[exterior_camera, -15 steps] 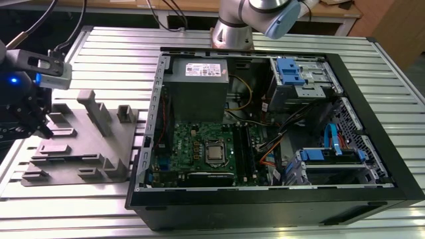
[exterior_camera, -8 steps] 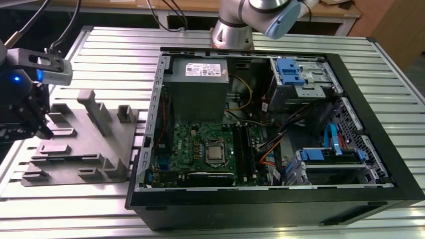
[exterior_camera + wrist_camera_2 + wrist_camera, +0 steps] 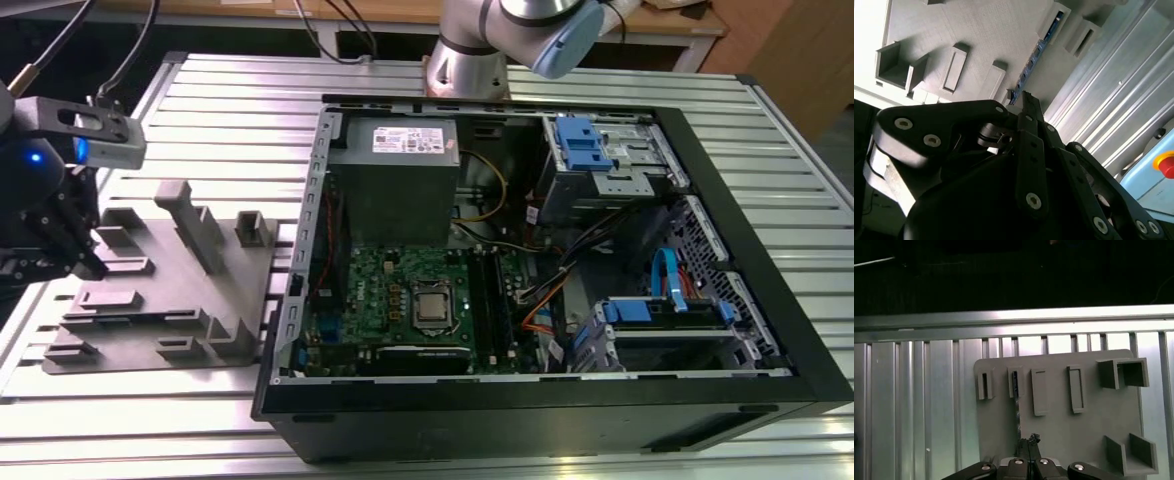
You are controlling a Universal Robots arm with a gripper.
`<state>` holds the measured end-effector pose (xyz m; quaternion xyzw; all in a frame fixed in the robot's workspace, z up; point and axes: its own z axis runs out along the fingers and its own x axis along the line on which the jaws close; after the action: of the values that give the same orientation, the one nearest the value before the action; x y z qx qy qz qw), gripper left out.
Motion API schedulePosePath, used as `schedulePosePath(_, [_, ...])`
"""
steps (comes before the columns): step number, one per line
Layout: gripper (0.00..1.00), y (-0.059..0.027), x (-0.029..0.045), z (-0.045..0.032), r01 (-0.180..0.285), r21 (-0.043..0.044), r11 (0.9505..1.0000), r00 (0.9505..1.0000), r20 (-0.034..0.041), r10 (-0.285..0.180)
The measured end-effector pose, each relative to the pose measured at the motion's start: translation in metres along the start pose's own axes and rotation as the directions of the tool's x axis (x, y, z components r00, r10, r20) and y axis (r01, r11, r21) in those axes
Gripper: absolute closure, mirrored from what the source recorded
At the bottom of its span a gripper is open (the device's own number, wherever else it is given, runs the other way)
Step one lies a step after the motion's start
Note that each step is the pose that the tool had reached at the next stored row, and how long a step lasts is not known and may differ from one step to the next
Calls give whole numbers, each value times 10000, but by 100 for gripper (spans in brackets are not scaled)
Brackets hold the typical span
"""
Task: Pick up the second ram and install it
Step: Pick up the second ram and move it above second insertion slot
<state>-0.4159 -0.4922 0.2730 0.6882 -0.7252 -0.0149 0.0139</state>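
At the exterior view's left, the gripper (image 3: 74,262) hangs low over the grey holder tray (image 3: 174,300), which sits on the slatted metal counter (image 3: 214,90) just beside the open computer case (image 3: 534,420). In both wrist views the jaws look drawn together, empty, close to the near end of the second ram (image 3: 1035,52) (image 3: 1017,410) — a thin dark strip standing on its long edge, its far end lodged in one of the tray's slotted blocks (image 3: 1010,390). That upright stance seems deliberate: it offers both flat faces to the jaws, so they can pinch across the thickness rather than scrape at the tray. The strip has not cleared the tray. Toward the exterior view's right, the case lies on its side with the panel off, so the green motherboard (image 3: 400,285) faces up — and its long black slots (image 3: 497,300) lie open to a straight approach from above.
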Motion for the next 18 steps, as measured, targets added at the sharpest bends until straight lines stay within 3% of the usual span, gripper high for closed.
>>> schedulePosePath(3, [93, 6, 4, 18, 3, 37, 10000, 10000, 76, -3])
schedulePosePath(11, [93, 8, 8, 112, -439, 39, 9990, 9990, 88, 438])
schedulePosePath(18, [93, 36, 10, 197, -483, 87, 9988, 9988, 92, 482])
